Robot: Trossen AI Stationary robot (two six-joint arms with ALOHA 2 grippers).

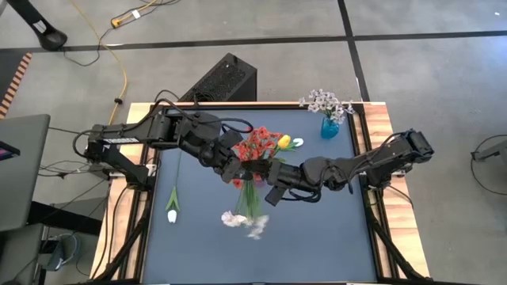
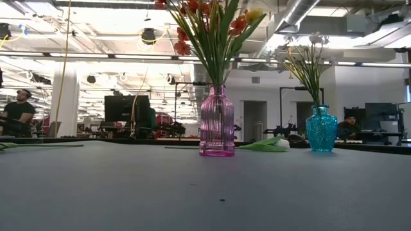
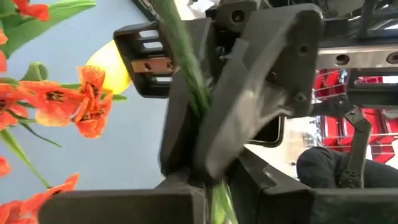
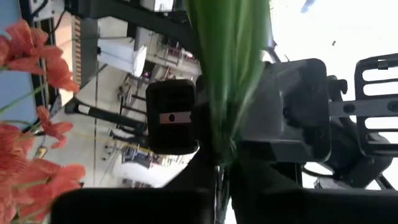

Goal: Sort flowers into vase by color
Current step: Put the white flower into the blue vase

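Two arms meet over the middle of the counter point(image 1: 317, 237), so treat this as a shared grip and move only one arm at a time. The bunch of red flowers point(image 1: 255, 147) stands upright in the pink vase point(image 2: 216, 122), near the centre and well apart from the blue vase point(image 1: 329, 128) at the far right corner, which holds the pale sprays point(image 1: 325, 101).

The left end effector point(image 3: 219, 208) is pinched nearly closed on the green stems point(image 4: 227, 74) of a loose pale bunch, held in the air above the vase. The right end effector point(image 4: 219, 202) is clamped on the same stems just beside it, almost touching the left.

Judging by this, you are handing over or steadying the pale bunch above the pink vase. Decide which arm keeps the grip, then ease the other open before anything travels. If both pull, the stems could bend.

Keep any lift clear of the red bunch so the vase stays planted. Watch the yellow tulip point(image 1: 283, 141) sitting among the red blooms: it looks like the odd colour, so make sure any later grip isolates its stem and does not drag red ones along.

One white tulip point(image 1: 172, 212) lies flat on the left of the counter, not yet sorted.
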